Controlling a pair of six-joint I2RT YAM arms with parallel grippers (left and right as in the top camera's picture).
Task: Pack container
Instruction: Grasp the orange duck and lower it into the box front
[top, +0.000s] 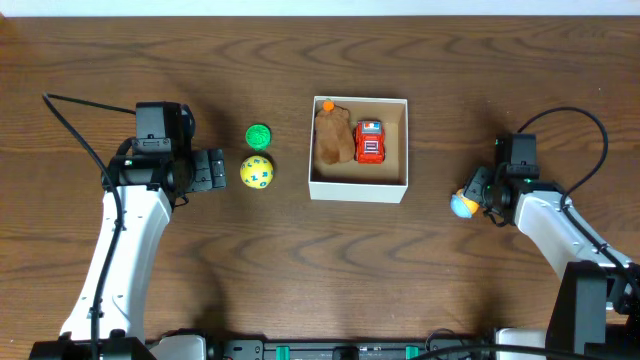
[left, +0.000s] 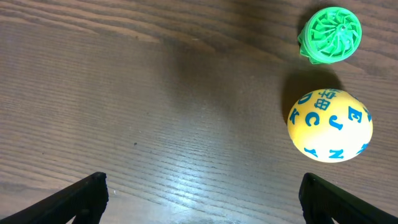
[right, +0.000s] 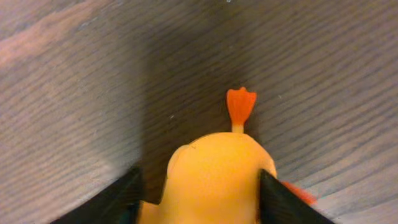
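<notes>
Yellow toy (right: 214, 177) between my right gripper's closing fingers, left gripper (left: 202, 196) spread wide, and I fear that rounded body slips free before reaching the box (top: 358, 191).

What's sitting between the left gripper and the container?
Overhead, the yellow lettered ball lies between the left gripper and the container, with the green ribbed toy just beside it.

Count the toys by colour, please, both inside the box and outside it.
Red: 1, the car in the container.
Brown: 1, the brown toy beside it, also inside.
Green: 1, the green toy on the table.
Yellow: 2, the ball on the table and the yellow toy the right gripper is closing on.
Total: 5 toys.
</notes>
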